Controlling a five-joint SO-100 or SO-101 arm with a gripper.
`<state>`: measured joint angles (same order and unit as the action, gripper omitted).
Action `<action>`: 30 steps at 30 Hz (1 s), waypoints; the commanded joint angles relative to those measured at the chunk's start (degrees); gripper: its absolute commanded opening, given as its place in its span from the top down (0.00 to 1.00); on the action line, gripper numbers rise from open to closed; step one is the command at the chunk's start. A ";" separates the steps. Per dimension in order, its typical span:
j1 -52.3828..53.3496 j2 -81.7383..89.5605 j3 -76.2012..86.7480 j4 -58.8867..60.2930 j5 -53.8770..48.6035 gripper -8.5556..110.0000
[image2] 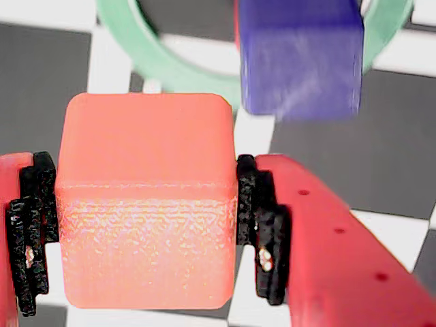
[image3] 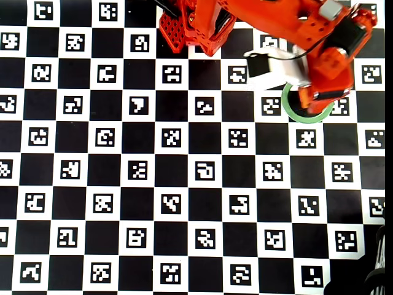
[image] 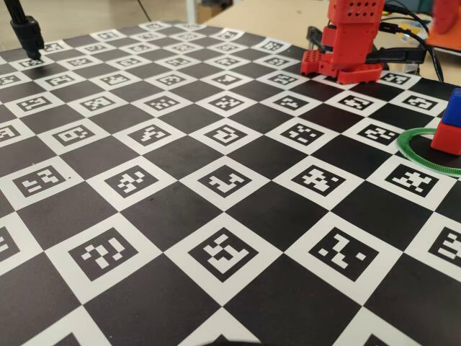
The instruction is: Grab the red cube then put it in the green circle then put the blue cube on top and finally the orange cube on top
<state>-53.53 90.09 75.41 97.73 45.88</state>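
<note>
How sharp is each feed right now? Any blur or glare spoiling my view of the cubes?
Wrist view: orange cube crisp in the gripper, blue cube and green circle behind it soft. Fixed view: sharp, but the stack is cut off at the frame edge. Overhead view: evenly lit; the arm hides the cubes.

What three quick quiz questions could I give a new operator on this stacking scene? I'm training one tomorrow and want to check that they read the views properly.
1. True or false: in the wrist view the gripper is shut on the orange cube.
2. In the fixed view, what sits directly under the blue cube?
A) the bare board
B) the red cube
C) nothing, it is held in the air
3. Fill in: in the overhead view the arm covers part of the green ______.

Key: 1 true, its dark pads press both sides of the cube. 2 B, the stack stands inside the green circle. 3 circle.
</note>
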 commanded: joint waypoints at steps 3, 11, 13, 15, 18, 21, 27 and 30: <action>-3.60 -3.16 -8.35 0.88 2.90 0.92; -6.06 -4.48 -9.32 -2.90 6.77 0.91; -6.94 -4.48 -9.05 -3.52 7.73 0.91; -7.21 -4.13 -7.21 -4.39 8.70 0.91; -6.77 -3.52 -4.31 -4.92 8.96 0.91; -6.15 -2.90 -2.20 -4.04 8.61 0.91; -5.10 -1.14 3.43 -4.13 7.82 0.91; -4.83 -0.70 4.48 -4.31 7.56 0.91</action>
<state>-58.89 83.85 80.24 93.60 53.79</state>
